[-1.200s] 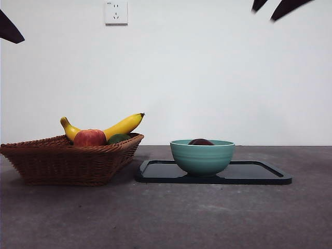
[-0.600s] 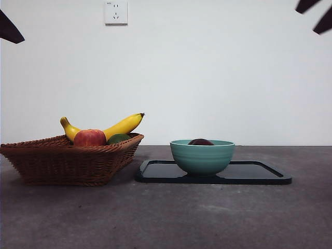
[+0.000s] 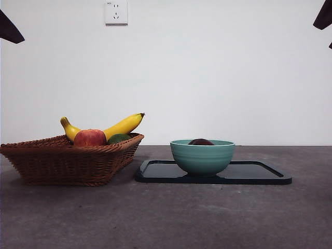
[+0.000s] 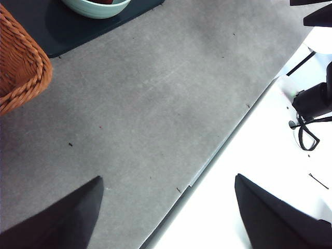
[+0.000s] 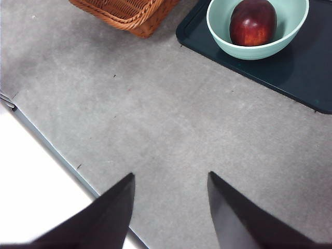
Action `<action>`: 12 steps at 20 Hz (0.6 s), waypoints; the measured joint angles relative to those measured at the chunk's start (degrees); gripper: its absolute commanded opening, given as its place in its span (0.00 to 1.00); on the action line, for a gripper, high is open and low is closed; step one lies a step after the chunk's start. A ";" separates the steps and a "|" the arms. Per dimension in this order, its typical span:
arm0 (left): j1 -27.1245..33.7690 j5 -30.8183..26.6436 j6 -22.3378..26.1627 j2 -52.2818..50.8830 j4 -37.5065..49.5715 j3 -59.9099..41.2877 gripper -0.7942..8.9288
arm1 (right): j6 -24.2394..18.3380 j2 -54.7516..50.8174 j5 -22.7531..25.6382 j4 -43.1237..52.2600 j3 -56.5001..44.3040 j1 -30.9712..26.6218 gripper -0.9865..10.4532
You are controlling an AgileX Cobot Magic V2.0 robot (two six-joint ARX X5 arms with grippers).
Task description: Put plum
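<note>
The dark maroon plum [image 5: 253, 22] lies inside the teal bowl [image 5: 257, 49]; in the front view only its top [image 3: 201, 141] shows above the bowl's rim [image 3: 202, 156]. The bowl stands on the black tray [image 3: 259, 174]. My right gripper [image 5: 171, 199] is open and empty, high above the table and away from the bowl; it shows as a dark tip at the front view's top right corner [image 3: 323, 18]. My left gripper [image 4: 168, 207] is open and empty, over the table's edge; the bowl [image 4: 96, 8] shows far from it.
A wicker basket [image 3: 70, 161] stands left of the tray, holding a banana [image 3: 122, 126], a red-and-yellow apple-like fruit [image 3: 90, 138] and a green fruit [image 3: 118, 138]. A wall socket [image 3: 116, 12] is on the back wall. The other arm's tip shows at the top left corner [image 3: 9, 28].
The dark gripper at the front view's top right has moved further right and down, almost out of the picture. The fruit, bowl and basket have not moved.
</note>
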 measured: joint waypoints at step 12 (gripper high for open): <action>-1.25 0.02 -4.04 0.44 13.05 0.00 0.50 | 0.00 0.00 0.00 0.00 0.00 0.00 0.28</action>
